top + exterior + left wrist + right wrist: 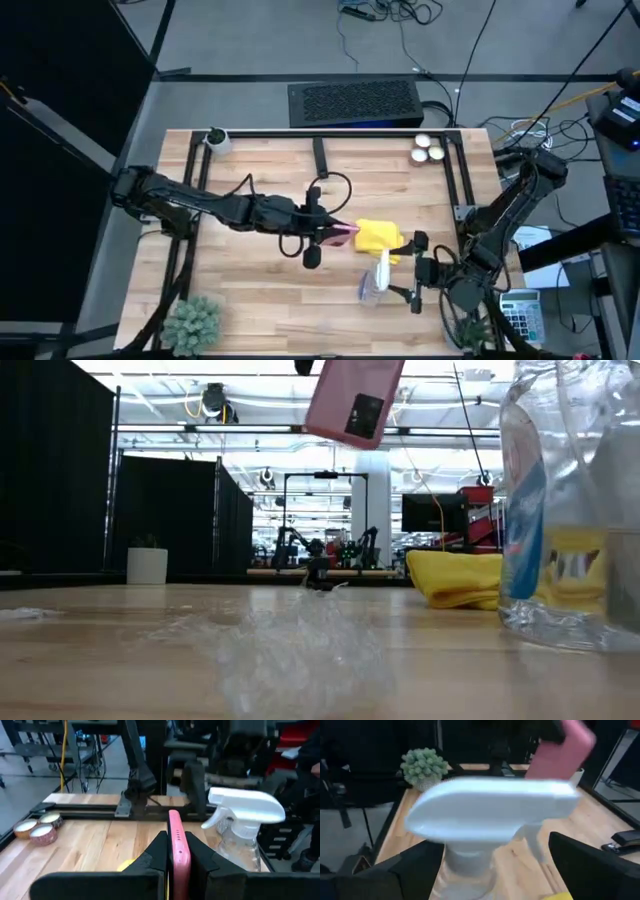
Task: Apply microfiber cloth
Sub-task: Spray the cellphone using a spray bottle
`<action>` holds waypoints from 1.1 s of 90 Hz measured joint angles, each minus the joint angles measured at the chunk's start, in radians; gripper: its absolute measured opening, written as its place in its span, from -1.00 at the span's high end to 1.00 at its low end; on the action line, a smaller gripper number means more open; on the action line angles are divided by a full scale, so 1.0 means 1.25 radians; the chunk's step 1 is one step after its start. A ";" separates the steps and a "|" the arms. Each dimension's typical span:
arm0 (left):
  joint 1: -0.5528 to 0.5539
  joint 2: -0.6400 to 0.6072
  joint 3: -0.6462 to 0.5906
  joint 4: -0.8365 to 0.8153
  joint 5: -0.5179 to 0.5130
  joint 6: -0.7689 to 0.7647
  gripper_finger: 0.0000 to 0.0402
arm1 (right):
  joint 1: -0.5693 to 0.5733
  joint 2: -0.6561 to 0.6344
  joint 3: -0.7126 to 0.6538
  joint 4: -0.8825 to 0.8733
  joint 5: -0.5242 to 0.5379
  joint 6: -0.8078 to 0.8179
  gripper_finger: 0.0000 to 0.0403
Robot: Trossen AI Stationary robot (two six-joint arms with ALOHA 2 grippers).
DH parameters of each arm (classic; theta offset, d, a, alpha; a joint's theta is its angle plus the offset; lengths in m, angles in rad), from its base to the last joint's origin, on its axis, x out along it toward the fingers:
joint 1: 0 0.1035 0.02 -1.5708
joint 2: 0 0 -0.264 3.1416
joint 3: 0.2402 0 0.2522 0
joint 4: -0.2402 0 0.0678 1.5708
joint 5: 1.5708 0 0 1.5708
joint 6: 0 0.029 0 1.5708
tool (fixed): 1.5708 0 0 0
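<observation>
The yellow microfiber cloth point(375, 237) lies bunched on the table right of centre and also shows in the low view point(460, 578). No gripper touches it. My left gripper point(335, 232) reaches in from the left, just left of the cloth, and is shut on a pink phone point(355, 400). A clear spray bottle with a white head point(378, 278) stands upright near the cloth. My right gripper point(495, 870) is open, its fingers spread wide on either side of the bottle's head point(490, 807), and I see no contact. My left gripper pinches the pink phone by its two flat faces point(176, 855) between its two fingers. The fingers come roughly level from the table's left side. The phone is lifted clear of the table, tilted, with its free end toward the cloth.
Small candles point(428, 148) sit at the far right corner and a white pot point(216, 139) at the far left. A green plant point(192, 322) stands at the near left. Crumpled clear plastic point(290, 650) lies near the front edge. A black frame point(320, 133) borders the table.
</observation>
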 joint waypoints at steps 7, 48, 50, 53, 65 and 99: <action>0.007 0.012 0.000 0.026 0.010 0.000 0.93 | -0.012 0.014 0.000 0.023 -0.002 -0.005 -0.69; 0.042 0.114 0.000 0.336 0.056 -0.030 0.93 | -0.028 0.025 -0.001 0.121 -0.008 -0.105 -0.69; 0.042 0.121 0.000 0.358 0.056 -0.043 0.93 | -0.028 0.025 -0.001 0.122 -0.007 -0.105 -0.69; 0.043 0.133 0.000 0.384 0.056 -0.062 0.93 | -0.028 0.025 -0.001 0.123 -0.007 -0.104 -0.69; 0.045 0.179 0.000 0.451 0.054 -0.147 0.93 | -0.028 0.025 -0.001 0.124 -0.006 -0.102 -0.69; 0.046 0.276 0.121 0.448 0.124 -0.171 0.93 | -0.028 0.024 -0.001 0.124 -0.006 -0.099 -0.68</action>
